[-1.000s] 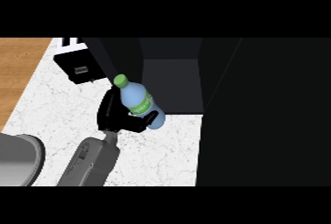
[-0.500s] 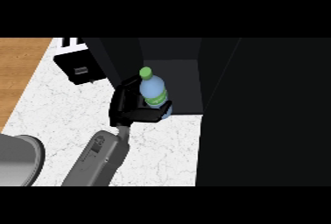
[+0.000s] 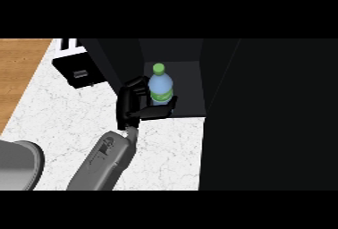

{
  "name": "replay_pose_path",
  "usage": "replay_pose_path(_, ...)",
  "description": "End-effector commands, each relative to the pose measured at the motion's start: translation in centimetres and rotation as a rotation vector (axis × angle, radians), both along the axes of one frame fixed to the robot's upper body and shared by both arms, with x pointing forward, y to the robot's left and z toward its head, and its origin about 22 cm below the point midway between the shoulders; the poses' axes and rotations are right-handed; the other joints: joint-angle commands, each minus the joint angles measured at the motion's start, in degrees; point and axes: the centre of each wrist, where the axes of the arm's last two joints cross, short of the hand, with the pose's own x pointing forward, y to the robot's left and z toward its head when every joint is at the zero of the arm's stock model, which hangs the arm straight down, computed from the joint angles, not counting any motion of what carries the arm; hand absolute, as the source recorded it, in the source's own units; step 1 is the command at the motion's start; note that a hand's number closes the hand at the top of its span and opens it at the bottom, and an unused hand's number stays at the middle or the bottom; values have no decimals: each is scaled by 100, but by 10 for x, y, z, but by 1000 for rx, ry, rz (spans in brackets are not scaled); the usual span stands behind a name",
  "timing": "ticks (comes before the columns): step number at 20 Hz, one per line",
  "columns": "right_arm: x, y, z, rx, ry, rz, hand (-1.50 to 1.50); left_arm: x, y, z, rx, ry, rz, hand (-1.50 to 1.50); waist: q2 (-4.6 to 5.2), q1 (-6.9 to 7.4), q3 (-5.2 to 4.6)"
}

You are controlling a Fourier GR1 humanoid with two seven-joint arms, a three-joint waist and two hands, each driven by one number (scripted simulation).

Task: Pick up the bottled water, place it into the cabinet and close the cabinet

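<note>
Inside open cabinet point(image 3: 188, 67): upright bottled water point(image 3: 160, 87), hand point(image 3: 135, 103) around it.

pale blue bottled water point(image 3: 160, 86) with green cap and label; black hand point(image 3: 135, 103); white grey-veined counter point(image 3: 59, 116) below the dark cabinet point(image 3: 175, 87).

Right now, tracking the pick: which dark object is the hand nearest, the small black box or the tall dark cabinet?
The tall dark cabinet: the left hand holds the clear green-capped bottle at its opening.
</note>
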Motion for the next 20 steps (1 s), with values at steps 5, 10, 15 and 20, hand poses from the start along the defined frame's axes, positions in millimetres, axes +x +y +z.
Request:
replay_pose_path(5, 3, 8, -1, 11, 8, 17, -150, 58, -5, 63, 182, -69, -38, 150, 163, -269, -1)
replay_pose_path(10, -4, 5, -1, 19, 2, 33, -150, 55, -4, 39, 224, -60, 35, 150, 190, -398, -8)
replay_pose_path(15, 7, 1, -2, -4, -8, 37, -150, 60, 3, 40, 333, -72, 97, 150, 202, -364, -2)
replay_pose_path(20, 6, 6, -6, -4, -9, 33, -150, 71, 22, 22, 462, -55, 153, 150, 216, -381, -9)
